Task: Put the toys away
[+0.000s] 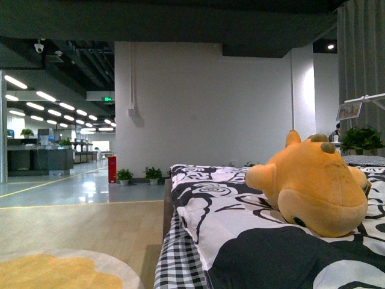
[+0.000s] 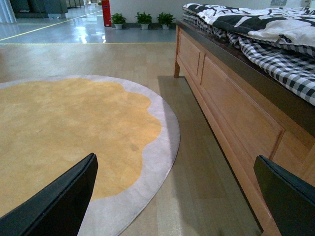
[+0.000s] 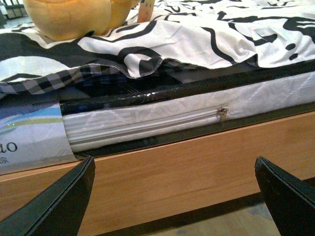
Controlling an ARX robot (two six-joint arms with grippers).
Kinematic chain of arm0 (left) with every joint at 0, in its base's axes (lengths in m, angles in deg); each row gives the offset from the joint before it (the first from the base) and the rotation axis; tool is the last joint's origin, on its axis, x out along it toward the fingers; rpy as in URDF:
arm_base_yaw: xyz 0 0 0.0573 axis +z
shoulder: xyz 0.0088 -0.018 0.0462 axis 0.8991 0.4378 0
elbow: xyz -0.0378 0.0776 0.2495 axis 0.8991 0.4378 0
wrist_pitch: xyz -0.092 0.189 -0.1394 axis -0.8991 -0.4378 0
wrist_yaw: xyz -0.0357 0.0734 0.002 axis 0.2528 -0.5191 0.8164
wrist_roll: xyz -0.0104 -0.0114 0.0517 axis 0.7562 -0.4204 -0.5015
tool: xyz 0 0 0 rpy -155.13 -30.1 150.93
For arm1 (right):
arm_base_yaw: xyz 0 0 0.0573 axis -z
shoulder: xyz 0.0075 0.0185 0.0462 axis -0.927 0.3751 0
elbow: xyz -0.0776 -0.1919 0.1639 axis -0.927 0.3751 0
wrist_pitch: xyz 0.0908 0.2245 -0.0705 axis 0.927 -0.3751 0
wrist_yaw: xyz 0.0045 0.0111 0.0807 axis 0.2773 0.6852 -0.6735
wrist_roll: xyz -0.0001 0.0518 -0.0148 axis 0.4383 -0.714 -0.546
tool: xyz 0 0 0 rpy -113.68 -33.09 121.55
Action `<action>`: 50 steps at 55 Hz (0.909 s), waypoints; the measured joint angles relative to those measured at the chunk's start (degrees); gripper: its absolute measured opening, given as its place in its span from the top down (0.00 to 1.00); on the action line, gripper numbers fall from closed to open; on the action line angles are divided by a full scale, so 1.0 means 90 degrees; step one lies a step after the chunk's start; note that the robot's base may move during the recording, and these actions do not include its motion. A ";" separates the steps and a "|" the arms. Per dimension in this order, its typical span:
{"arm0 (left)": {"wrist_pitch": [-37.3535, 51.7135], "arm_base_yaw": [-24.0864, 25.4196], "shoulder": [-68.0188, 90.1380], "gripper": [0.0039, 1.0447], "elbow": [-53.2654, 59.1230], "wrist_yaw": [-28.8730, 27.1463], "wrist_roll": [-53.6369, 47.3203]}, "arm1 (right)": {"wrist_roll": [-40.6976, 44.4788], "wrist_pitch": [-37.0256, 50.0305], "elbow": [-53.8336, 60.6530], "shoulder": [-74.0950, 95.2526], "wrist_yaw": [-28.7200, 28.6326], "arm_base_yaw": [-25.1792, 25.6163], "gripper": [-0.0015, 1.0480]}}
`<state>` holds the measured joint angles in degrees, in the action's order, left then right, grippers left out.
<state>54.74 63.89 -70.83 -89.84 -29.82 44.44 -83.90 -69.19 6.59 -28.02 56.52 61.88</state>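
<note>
- My left pincer (image 2: 174, 162) gapes wide, empty, near the yellow rug (image 2: 64, 128).
- My right pincer (image 3: 173, 162) gapes wide, empty, facing the mattress (image 3: 147, 123).
- Orange plush animal (image 1: 313, 192) lies on the bed's quilt (image 1: 240, 217); the right wrist view crops it.

The front camera looks level across the bed (image 1: 198, 223). Both wrist cameras sit low beside it; front and right share the toy (image 1: 313, 186).

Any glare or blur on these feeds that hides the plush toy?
Front view: plush toy evenly lit and sharp, ceiling lights blown out. Left wrist view: glare on the glossy floor beyond the rug, toy absent. Right wrist view: toy cropped at the frame edge, slightly soft.
</note>
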 joint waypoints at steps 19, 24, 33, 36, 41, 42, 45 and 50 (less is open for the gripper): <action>0.0000 0.0000 0.0000 0.06 0.0000 0.0000 0.0000 | 0.0121 0.3371 -0.0962 0.3281 0.0287 -0.1054 0.06; 0.0000 0.0000 0.0000 0.06 0.0000 0.0000 0.0000 | 0.0330 0.4498 -0.1460 0.4687 0.0345 -0.1239 0.06; 0.0000 0.0000 0.0000 0.06 0.0000 0.0000 0.0000 | 0.0794 0.5620 -0.2203 0.6227 0.0408 -0.1231 0.06; 0.0000 0.0000 0.0000 0.06 0.0000 0.0000 0.0000 | 0.1018 0.5914 -0.2494 0.6710 0.0408 -0.1154 0.06; 0.0000 0.0000 0.0000 0.06 0.0000 0.0000 0.0000 | 0.1168 0.6028 -0.2856 0.7159 0.0398 -0.1047 0.06; 0.0000 0.0000 0.0000 0.06 0.0000 0.0000 0.0000 | 0.1202 0.6042 -0.2931 0.7237 0.0379 -0.1035 0.06; 0.0000 0.0000 0.0000 0.06 0.0000 0.0000 0.0000 | 0.1270 0.6093 -0.3104 0.7405 0.0355 -0.1013 0.06; 0.0000 -0.0002 0.0000 0.06 0.0000 0.0000 0.0000 | 0.1418 0.6186 -0.3497 0.7730 0.0316 -0.1042 0.06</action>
<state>54.74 63.87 -70.83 -89.84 -29.82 44.44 -71.13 -13.52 -24.88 41.55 59.36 52.50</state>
